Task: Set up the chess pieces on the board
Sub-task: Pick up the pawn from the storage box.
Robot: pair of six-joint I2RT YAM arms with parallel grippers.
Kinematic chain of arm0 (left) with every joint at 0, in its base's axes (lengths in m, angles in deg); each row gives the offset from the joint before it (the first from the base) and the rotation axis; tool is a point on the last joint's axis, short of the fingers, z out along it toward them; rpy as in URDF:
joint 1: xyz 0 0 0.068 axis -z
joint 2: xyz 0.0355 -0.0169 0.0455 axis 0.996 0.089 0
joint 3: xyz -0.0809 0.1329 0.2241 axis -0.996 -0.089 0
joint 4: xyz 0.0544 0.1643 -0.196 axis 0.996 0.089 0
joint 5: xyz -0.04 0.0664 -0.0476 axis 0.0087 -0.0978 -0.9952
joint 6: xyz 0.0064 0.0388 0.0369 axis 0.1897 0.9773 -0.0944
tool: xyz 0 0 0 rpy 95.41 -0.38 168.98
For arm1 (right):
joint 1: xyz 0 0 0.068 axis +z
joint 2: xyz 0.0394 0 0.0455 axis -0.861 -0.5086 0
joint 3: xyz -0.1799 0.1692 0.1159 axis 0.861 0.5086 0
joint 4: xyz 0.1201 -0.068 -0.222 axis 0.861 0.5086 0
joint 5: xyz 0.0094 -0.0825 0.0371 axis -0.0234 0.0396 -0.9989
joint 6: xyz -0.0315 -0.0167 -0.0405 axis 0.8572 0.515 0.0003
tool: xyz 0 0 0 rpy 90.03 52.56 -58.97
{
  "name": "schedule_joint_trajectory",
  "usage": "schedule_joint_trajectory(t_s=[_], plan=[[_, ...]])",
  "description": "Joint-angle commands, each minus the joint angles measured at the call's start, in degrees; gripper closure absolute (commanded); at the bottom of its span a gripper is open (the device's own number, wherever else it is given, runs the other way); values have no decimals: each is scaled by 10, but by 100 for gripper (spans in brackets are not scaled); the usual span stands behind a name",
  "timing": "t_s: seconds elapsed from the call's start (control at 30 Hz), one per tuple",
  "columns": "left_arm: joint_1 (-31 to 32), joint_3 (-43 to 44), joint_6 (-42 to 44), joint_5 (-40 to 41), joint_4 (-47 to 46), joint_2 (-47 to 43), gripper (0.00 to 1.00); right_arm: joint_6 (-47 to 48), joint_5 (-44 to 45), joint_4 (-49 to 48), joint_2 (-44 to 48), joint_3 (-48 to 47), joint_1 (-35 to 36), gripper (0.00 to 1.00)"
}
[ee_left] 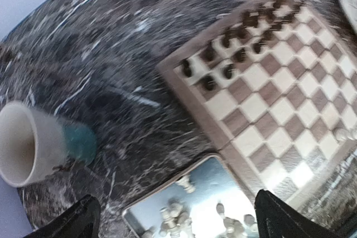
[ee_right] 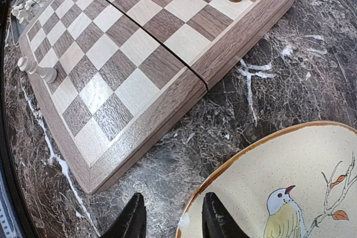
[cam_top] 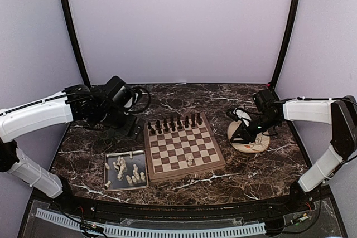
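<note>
Left end effector [ee_left: 175, 207] and right end effector [ee_right: 174, 214] are parted, empty; dark pieces [cam_top: 173, 122] stand ranked ahead on the board [cam_top: 184, 149], white pieces [cam_top: 125, 171] mostly in the tray [ee_left: 209, 187].

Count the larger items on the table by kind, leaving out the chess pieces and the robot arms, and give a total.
chessboard: 1
metal tray: 1
plate: 1
mug: 1
Total: 4
</note>
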Motion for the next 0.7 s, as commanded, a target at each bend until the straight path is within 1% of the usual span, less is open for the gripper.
schedule_joint_trajectory(t_s=[0.0,0.03,0.07,0.13,0.17,0.2,0.27,0.33,0.5,0.6,0.67], plan=[[-50,-62,-92,17,18,-28,1,5,-1,-2,0,-2,-2,64],[-50,-79,-51,-10,2,-33,6,4,0,-2,0,-2,-2,64],[-50,-95,-31,-33,-10,-37,14,4,1,-2,0,-2,-2,64],[-50,-118,-12,-87,-22,-40,37,4,1,-4,0,-1,-2,65],[-50,-122,-12,-111,-21,-35,43,4,0,-4,-1,-1,-2,64],[-50,-126,-11,-135,-21,-26,47,4,0,-4,-2,-1,-2,64],[-50,-132,-11,-182,-19,-3,53,3,2,-3,-4,-2,-2,64],[-50,-134,-14,-211,-12,22,55,3,4,-3,-6,-2,-2,64],[-50,-138,-20,-226,-23,65,60,3,8,-4,-7,-2,-2,65],[-50,-133,-19,-235,-20,95,65,3,10,-4,-8,-1,-2,65],[-49,-132,-17,-245,-19,110,66,4,9,-4,-10,-1,-2,65]])
